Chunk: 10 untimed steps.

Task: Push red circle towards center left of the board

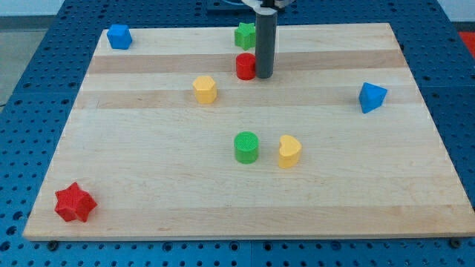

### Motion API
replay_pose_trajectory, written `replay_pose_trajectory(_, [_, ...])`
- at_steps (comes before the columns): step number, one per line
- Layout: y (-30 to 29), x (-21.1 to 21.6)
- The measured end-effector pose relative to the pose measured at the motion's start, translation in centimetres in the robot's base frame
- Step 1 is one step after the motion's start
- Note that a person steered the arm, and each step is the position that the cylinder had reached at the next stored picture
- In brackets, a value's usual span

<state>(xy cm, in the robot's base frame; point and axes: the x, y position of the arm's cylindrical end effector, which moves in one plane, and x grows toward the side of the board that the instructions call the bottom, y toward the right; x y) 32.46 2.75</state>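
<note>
The red circle point(245, 66) sits near the top middle of the wooden board point(148, 178). My tip point(264, 76) stands right against the red circle's right side, touching or nearly touching it. A green star-like block point(244, 35) lies just above the red circle, partly behind the rod.
A yellow hexagon point(205, 89) lies to the lower left of the red circle. A blue block point(119, 36) is at the top left, a blue triangle point(371, 97) at the right, a green circle point(246, 147) and a yellow heart point(289, 151) in the middle, a red star point(75, 202) at the bottom left.
</note>
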Motion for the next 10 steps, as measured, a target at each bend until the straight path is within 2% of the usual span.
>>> replay_pose_trajectory(4, [-4.5, -3.9])
replay_pose_trajectory(8, [-16.0, 2.0])
replay_pose_trajectory(10, [-18.3, 5.2])
